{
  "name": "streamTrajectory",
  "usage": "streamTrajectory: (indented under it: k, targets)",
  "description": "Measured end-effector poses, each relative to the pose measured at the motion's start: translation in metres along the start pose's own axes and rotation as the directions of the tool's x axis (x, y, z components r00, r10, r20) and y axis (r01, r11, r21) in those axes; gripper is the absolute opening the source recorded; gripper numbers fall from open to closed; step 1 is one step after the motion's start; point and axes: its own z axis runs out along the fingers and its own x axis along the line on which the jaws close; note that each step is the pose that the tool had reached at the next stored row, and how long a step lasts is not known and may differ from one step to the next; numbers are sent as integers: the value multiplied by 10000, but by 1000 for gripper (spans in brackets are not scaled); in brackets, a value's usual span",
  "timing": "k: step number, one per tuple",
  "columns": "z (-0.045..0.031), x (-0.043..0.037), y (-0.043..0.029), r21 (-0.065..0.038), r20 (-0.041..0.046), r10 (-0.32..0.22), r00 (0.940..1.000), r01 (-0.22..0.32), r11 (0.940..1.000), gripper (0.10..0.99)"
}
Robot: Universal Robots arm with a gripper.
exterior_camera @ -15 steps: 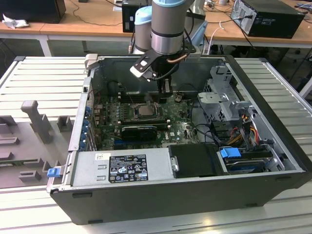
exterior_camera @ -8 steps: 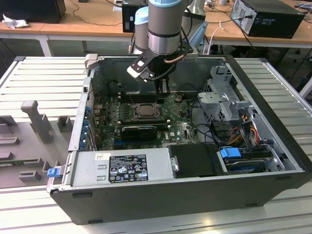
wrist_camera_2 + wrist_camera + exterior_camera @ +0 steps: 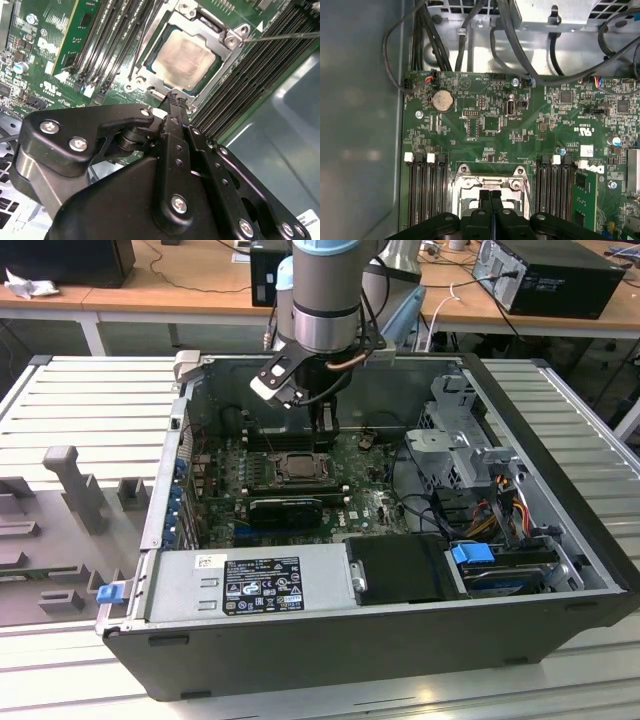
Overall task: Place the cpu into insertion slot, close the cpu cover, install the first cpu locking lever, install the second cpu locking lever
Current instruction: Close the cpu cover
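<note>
Since the cpu (image 3: 186, 61) already sits in the insertion slot (image 3: 272, 468) with the cpu cover (image 3: 226, 59) down, the gripper (image 3: 173, 100) hovers at the socket's edge — pinched closed, empty — while a thin lever (image 3: 287, 35) juts free opposite.

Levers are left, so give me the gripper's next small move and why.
Probably lower the shut gripper onto the insertion slot's rim beside its tips, to bear on a locking lever. The cpu sits seated, the cpu cover lies flat around it, and one lever rod juts free from the far corner.
</note>
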Motion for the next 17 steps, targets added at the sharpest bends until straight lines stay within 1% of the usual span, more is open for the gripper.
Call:
streamTrajectory:
  k: [4,5,10,11,13,15,17]
  targets:
    - [11,1,-21,0,0,0,10000,0,10000,106]
    - [17,1,-36,-1,-2,1,10000,-1,10000,106]
    - [38,1,-156,-1,-1,0,10000,0,10000,106]
    - [49,-15,-182,0,-4,-4,10000,4,10000,106]
    - [60,-65,-205,-1,-17,-67,10000,67,10000,106]
    - [60,-74,-226,-2,-22,-182,9998,182,9998,106]
    - [58,-73,-278,-1,-25,-257,9997,257,9997,106]
